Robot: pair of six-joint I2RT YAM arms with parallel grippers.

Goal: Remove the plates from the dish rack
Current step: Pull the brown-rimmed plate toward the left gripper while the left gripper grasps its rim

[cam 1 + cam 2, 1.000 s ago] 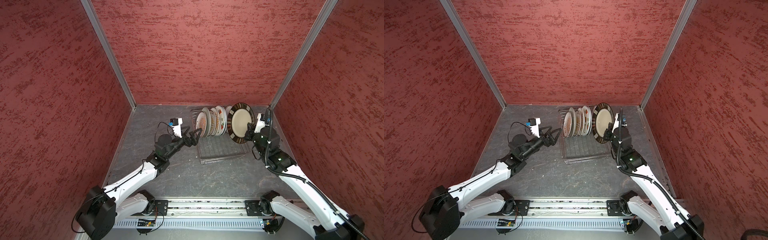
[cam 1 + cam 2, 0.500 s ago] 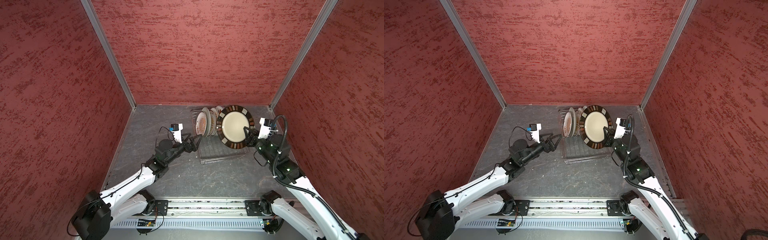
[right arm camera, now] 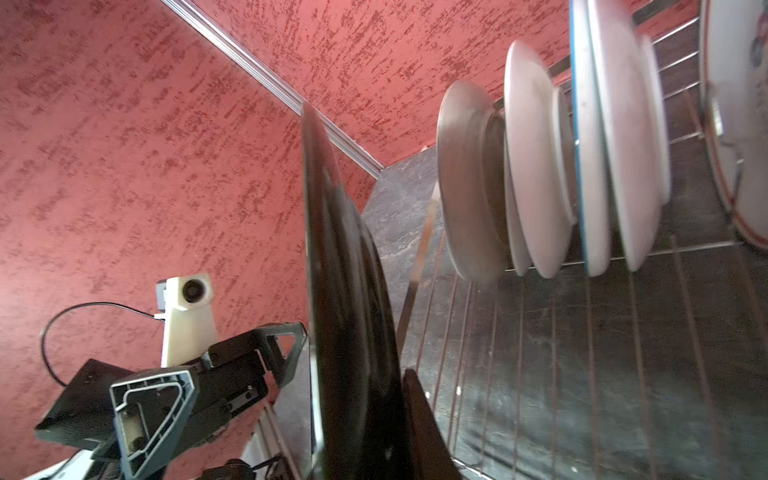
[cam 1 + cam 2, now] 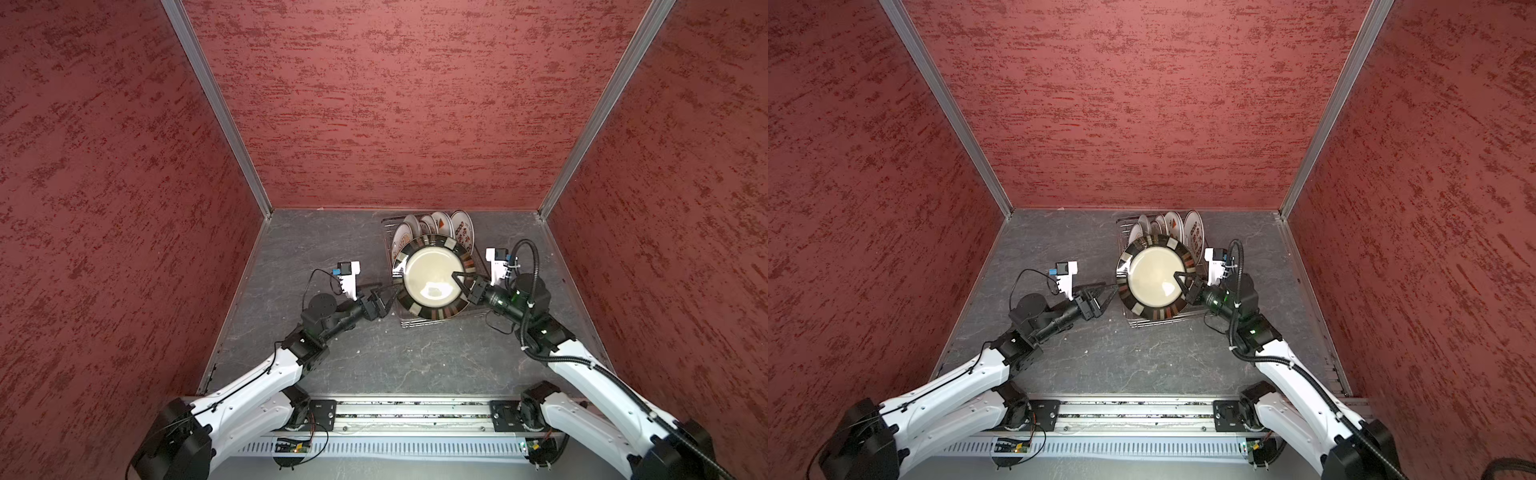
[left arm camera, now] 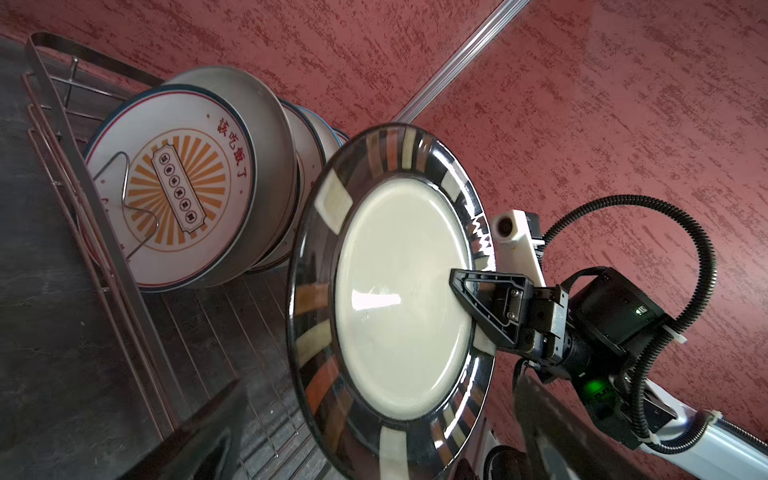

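Plate (image 4: 434,282), dark-striped, hangs tilted above the rack (image 4: 415,324), clear of the plates (image 4: 440,222) standing at its far end. The right end effector (image 4: 462,283) is clamped on its rim. The left end effector (image 4: 390,296), jaws apart, sits just beside the opposite rim. A handover looks likely: guide the left jaws around that rim, close firmly before releasing the right, then lower onto bare counter (image 4: 374,361).
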